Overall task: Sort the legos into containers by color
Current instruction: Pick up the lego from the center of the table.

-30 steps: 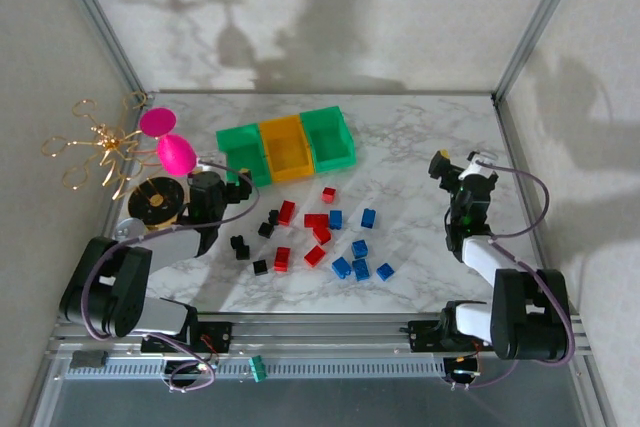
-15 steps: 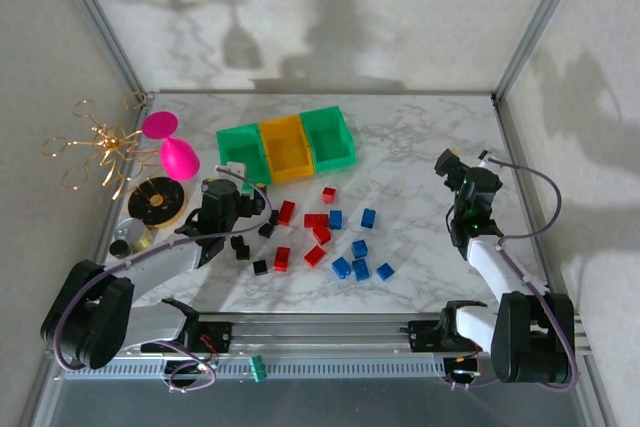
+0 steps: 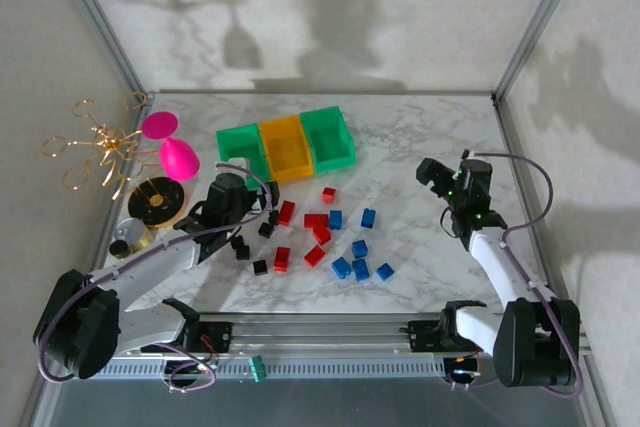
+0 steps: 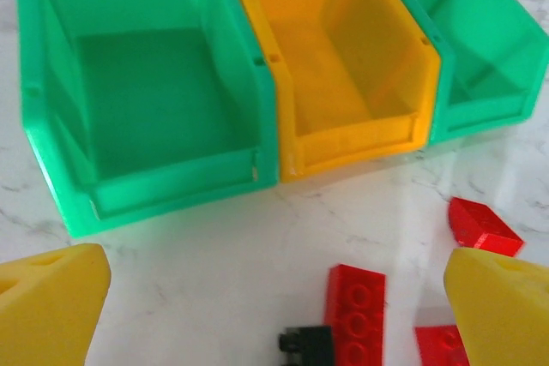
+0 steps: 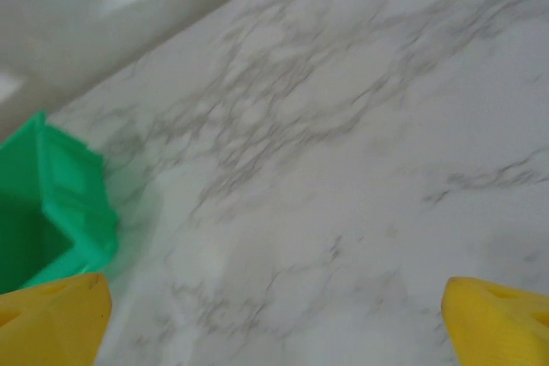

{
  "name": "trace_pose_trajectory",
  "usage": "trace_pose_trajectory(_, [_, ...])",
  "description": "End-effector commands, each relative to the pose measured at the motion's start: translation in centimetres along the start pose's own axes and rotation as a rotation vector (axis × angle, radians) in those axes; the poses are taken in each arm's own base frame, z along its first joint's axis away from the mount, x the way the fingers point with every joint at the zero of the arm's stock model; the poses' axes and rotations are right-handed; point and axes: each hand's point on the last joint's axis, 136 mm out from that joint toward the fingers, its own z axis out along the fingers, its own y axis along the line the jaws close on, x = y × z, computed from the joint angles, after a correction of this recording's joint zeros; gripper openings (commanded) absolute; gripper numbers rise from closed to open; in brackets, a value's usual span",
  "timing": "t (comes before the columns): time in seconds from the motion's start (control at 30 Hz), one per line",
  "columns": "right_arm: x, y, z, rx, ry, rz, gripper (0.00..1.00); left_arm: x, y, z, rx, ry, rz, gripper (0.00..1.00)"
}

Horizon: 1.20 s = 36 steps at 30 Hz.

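Red, blue and black legos (image 3: 322,235) lie scattered mid-table, in front of the containers: a green bin (image 3: 240,143), an orange bin (image 3: 283,148) and a second green bin (image 3: 329,137) joined in a row. My left gripper (image 3: 258,203) hovers open at the left edge of the pile. In the left wrist view, the left gripper (image 4: 274,315) has a long red brick (image 4: 356,315) and a small black brick (image 4: 307,345) between its yellow fingers, and all three bins look empty. My right gripper (image 3: 432,175) is open over bare marble, right of the bricks; the right gripper (image 5: 274,323) holds nothing.
A pink goblet toy (image 3: 172,147), a gold wire ornament (image 3: 100,147) and a black-and-gold disc (image 3: 155,200) stand at the left edge. A small round black object (image 3: 120,247) sits by the left arm. Metal frame posts bound the table.
My left arm has stretched forward and right, bringing its gripper to the bricks. My right gripper has swung left and lower, toward the table's middle. Both stay open.
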Motion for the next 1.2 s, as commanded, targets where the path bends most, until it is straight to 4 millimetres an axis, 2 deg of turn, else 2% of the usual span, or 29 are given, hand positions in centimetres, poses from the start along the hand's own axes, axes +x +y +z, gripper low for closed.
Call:
trace_pose_trajectory(0.0, [2.6, 3.1, -0.5, -0.086, 0.150, -0.042, 0.99, 2.0, -0.9, -0.6, 0.000, 0.124, -0.108, 1.00])
trace_pose_trajectory(0.23, [7.6, 7.0, -1.2, -0.188, 0.313, -0.103, 0.99, 5.8, -1.7, -0.2, -0.072, 0.300, -0.088, 0.87])
trace_pose_trajectory(0.4, [9.8, 9.2, -1.5, -0.233, 0.381, -0.109, 0.99, 6.9, -1.8, 0.8, -0.096, 0.361, -0.051, 0.81])
trace_pose_trajectory(0.5, [10.5, 10.0, -1.5, -0.244, 0.401, -0.124, 0.99, 7.4, -1.4, 1.6, -0.139, 0.398, -0.016, 0.76])
trace_pose_trajectory(0.67, [11.4, 10.9, -1.3, -0.254, 0.421, -0.143, 0.99, 7.6, -2.1, 3.0, -0.122, 0.419, 0.012, 0.66])
trace_pose_trajectory(0.87, [12.0, 11.3, -1.2, -0.244, 0.433, -0.161, 0.99, 7.8, -1.7, 4.7, -0.167, 0.446, 0.045, 0.60])
trace_pose_trajectory(1.03, [12.3, 11.5, -1.2, -0.242, 0.438, -0.170, 0.99, 8.3, -1.4, 5.1, -0.191, 0.472, 0.066, 0.53])
trace_pose_trajectory(1.17, [12.4, 11.7, -1.1, -0.241, 0.439, -0.175, 0.99, 8.5, -0.4, 4.9, -0.226, 0.474, 0.080, 0.47])
